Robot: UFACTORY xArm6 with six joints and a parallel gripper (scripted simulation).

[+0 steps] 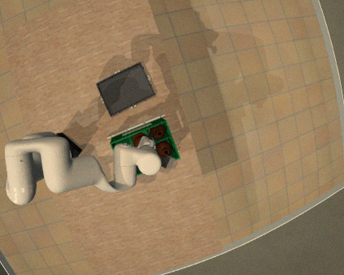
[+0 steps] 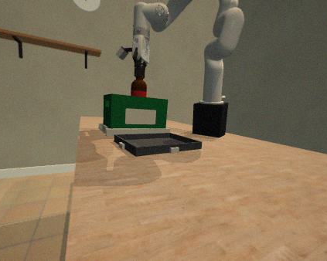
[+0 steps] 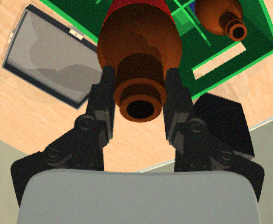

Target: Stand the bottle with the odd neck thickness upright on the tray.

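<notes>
- Counter [image 1: 123, 228] [image 2: 221, 185] [image 3: 7, 110]: carries the whole setup.
- Arm [image 1: 84, 172] [image 2: 223, 35]: reaches over the crate; wrist end points down.
- Crate [image 1: 173, 142] [image 2: 117, 112] [image 3: 227, 70]: green, level as far as we can see. Hides the lower part of the gripped btl.
- Tray [image 1: 127, 89] [image 2: 157, 143] [image 3: 52, 60]: dark, shallow, nothing on it; beside crate. Target btl not yet delivered.
- Gripped bottle [image 1: 139, 138] [image 2: 139, 86] [image 3: 139, 40]: brown, red band; approx. upright, shoulder & band above crate rim, base out of view.
- Two more btls visible in crate from top; can't count the rest.
- Gripper [image 1: 146, 143] [image 2: 140, 76] [image 3: 140, 82]: clamped on this btl's neck, one finger each side.
- Step (our judgement): lift-out, or neck check. Can't confirm by eye that it's the odd neck.
- Next: if odd, raise straight up till base clears rim + dividers, carry to tray, lower upright, release. If not, we re-seat it & try another.
</notes>
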